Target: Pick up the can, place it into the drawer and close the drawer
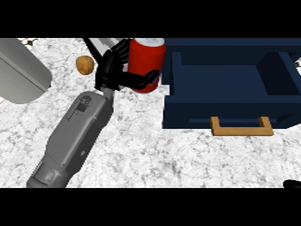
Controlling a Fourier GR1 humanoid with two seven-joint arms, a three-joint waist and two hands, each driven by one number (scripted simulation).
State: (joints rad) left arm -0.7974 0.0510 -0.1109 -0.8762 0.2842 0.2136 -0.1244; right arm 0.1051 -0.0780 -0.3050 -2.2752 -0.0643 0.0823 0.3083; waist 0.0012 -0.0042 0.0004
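Observation:
A red can (147, 55) with a silver top stands upright just left of the open dark blue drawer (231, 112). My left hand (109, 73) comes in from the lower left and is curled round the can, fingers on its left side and thumb across its lower front. Whether the can rests on the counter or is lifted, I cannot tell. The drawer's inside looks empty, and its tan handle (242, 128) faces me. Only a black sliver of my right hand (300, 184) shows at the lower right edge.
A brown potato-like thing (84, 65) lies on the marble counter just left of my left hand. A large grey rounded object (13, 70) fills the upper left. The blue cabinet body (244, 46) stands behind the drawer.

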